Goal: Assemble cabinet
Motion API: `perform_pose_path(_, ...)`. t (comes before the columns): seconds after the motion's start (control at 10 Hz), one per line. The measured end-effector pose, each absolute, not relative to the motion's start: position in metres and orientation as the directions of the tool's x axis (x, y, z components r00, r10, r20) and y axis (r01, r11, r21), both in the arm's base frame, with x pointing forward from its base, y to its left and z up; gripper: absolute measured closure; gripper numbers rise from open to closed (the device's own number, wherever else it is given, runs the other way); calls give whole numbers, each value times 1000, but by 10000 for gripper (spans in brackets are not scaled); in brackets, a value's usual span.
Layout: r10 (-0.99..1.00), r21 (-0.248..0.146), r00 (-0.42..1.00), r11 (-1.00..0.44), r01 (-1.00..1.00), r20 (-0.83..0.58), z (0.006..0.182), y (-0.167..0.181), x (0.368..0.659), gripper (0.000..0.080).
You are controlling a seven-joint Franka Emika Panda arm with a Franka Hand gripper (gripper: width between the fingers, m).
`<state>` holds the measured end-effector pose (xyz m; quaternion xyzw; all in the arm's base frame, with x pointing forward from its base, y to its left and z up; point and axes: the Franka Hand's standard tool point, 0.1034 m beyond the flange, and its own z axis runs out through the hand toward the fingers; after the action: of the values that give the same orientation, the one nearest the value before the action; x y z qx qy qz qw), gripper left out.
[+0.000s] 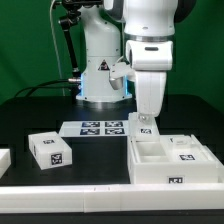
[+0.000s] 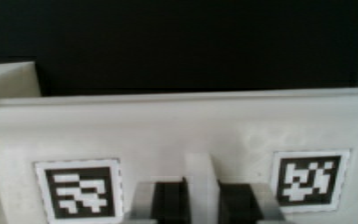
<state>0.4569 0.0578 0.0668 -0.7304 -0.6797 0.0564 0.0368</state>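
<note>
The cabinet (image 1: 172,168), a large white open box, lies on the black table at the exterior view's right. My gripper (image 1: 143,116) reaches straight down onto its far corner on the exterior view's left. In the wrist view my gripper (image 2: 202,196) has its two dark fingers (image 2: 169,204) close together, with the narrow handle of a separate white panel between them. Two square markers sit on that panel on either side of the fingers. A small white block with a marker (image 1: 50,150) lies apart on the exterior view's left. Another marked block (image 1: 185,152) rests in the cabinet.
The marker board (image 1: 100,128) lies flat behind the loose block, in front of the arm's base (image 1: 100,85). A further white piece (image 1: 3,158) shows at the exterior view's left edge. The table's white front edge (image 1: 100,205) runs along the near side.
</note>
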Motion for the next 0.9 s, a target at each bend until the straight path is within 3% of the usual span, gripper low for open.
perform_pose_path(0.4, 997, -116, 71, -73, 991, -27, 66, 58, 457, 731)
perform_pose_path(0.9, 998, -65, 68, -68, 996, -6, 63, 61, 455, 731)
